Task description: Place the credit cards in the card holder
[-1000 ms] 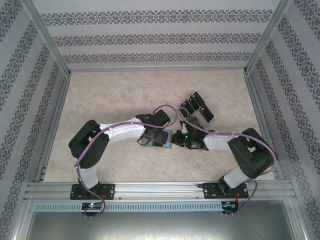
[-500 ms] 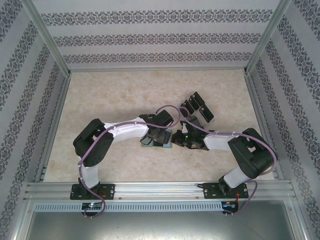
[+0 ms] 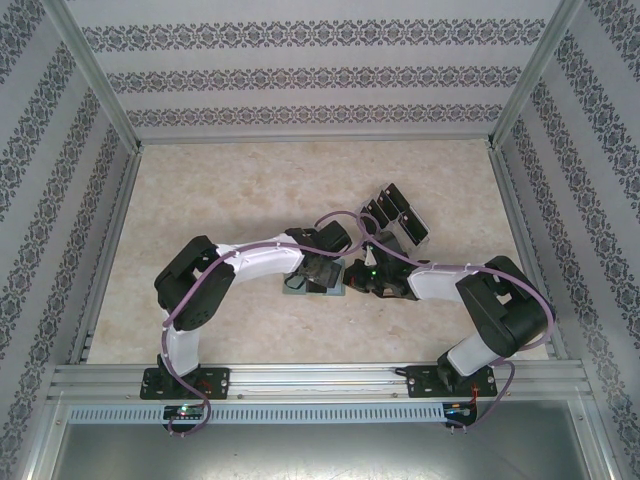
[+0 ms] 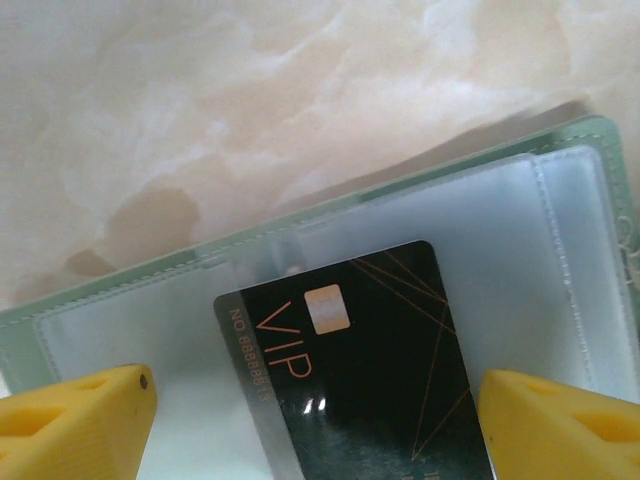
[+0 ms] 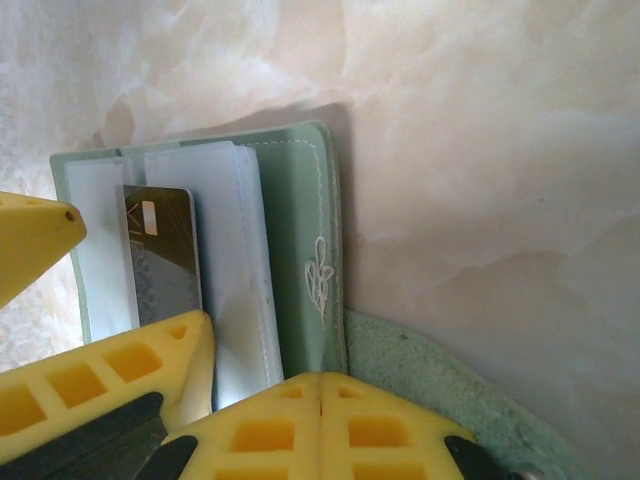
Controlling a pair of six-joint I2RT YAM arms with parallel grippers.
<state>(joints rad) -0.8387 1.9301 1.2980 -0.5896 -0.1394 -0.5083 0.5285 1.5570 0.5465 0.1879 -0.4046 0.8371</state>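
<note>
Left gripper [image 4: 315,392]: spread wide above card holder [image 5: 300,210], fingers [image 4: 75,420] flanking credit card [image 4: 350,340], no visible clamp.
Credit card: flat on holder's clear sleeve [image 4: 560,260], long axis running between those fingers.
Right gripper [image 5: 320,420]: closed tight at holder's right cover edge.

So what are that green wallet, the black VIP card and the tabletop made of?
The card holder looks like matte sage-green leather or imitation: stitched edge, embossed motif. Its inner sleeves seem soft clear plastic, milky and see-through. The card looks like glossy hard plastic, with a metallic chip. The table looks like marble, perhaps only a print.
</note>
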